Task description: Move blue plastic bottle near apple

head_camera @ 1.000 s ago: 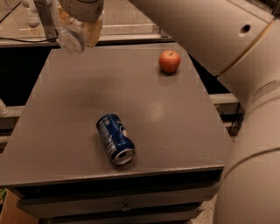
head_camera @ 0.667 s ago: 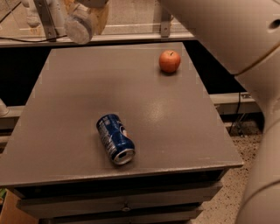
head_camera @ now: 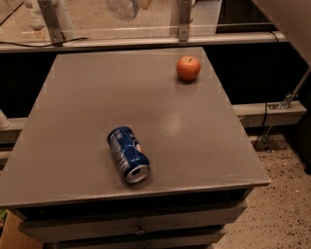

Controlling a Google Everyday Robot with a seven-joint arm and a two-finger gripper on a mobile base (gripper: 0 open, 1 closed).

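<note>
The blue plastic bottle point(head_camera: 120, 8) shows as a translucent whitish shape at the top edge of the camera view, held in the air above the far edge of the grey table point(head_camera: 82, 97). My gripper point(head_camera: 139, 3) is shut on it, and only a tan sliver of the gripper shows at the frame's top; the rest is cut off. The apple point(head_camera: 188, 68), small, round and red-orange, sits on the table's far right part, to the right of and below the bottle in the picture.
A dark blue soda can point(head_camera: 128, 153) lies on its side near the table's front middle. My white arm point(head_camera: 289, 17) crosses the top right corner. A metal rail and posts point(head_camera: 183, 22) run behind the table. Speckled floor lies to the right.
The gripper with the bottle has moved right and up, from above the table's far left to the top middle. The arm has drawn out of most of the right side.
</note>
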